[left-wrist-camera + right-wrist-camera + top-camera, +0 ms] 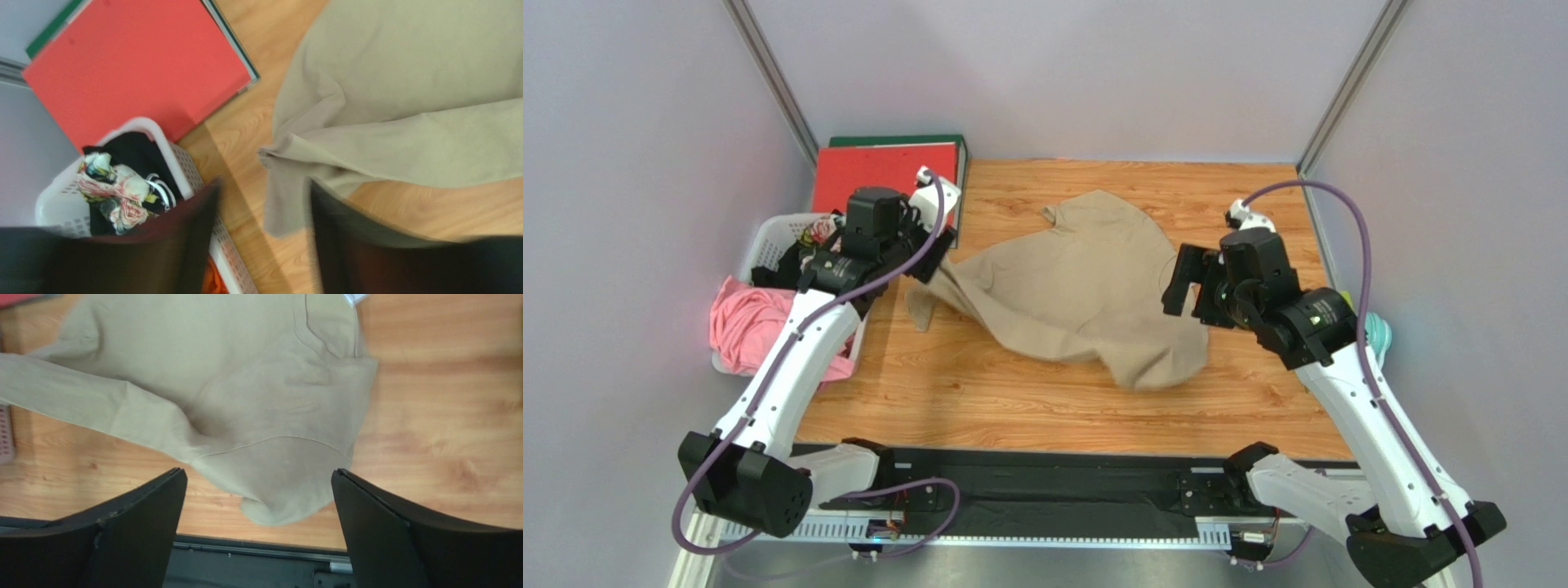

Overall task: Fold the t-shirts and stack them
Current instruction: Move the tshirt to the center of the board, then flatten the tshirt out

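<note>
Left gripper [264,190] has its jaws apart and holds nothing. The t-shirt [399,92] lies crumpled, one corner just ahead of them, and a basket [138,124] is close on their left. If they close here they may catch only the edge, which could slip. Right gripper [258,478] jaws are wide apart over the bunched hem and might pinch several layers.

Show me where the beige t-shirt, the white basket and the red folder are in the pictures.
beige t-shirt [1081,288], top external view, middle of the cloth.
white basket [184,166], left wrist view, perforated side wall.
red folder [135,67], left wrist view, middle of the cover.
</note>
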### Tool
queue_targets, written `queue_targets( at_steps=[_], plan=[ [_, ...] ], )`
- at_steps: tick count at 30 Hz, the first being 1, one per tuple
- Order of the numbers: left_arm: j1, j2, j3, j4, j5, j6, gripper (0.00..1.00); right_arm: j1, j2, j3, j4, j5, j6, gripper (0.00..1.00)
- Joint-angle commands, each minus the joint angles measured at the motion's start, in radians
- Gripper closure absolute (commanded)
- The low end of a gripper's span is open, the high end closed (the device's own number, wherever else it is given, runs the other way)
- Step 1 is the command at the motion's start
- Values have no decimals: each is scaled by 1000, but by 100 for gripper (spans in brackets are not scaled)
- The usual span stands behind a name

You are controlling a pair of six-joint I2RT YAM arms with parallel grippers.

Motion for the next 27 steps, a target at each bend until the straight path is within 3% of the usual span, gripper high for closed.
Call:
queue_targets(
  at_steps=[1,2,4,12,16,19,20,22,27],
  plan=[
    [17,-43,-105,-30,47,-30,17,5,-24,-95,-83,-8,68,0],
    [26,-46,-106,-38,53,-40,7,5,-23,-93,-82,-1,67,0],
    [28,-57,-94,-65,88,-55,0,6,3,-66,-65,30,53,0],
    [28,38,76,0,84,-133,0,6,343,164,149,96,-79,4],
    [34,139,72,92,32,-161,3,-40,580,350,194,108,-114,10],
    [36,205,61,111,41,-188,8,-109,730,469,214,94,-118,23],
    [37,216,59,106,51,-192,12,-132,767,505,216,87,-113,36],
    [37,230,44,102,53,-199,16,-191,859,560,214,38,-93,47],
    [43,203,-20,93,50,-192,18,-235,991,694,161,44,-101,46]
  ],
)
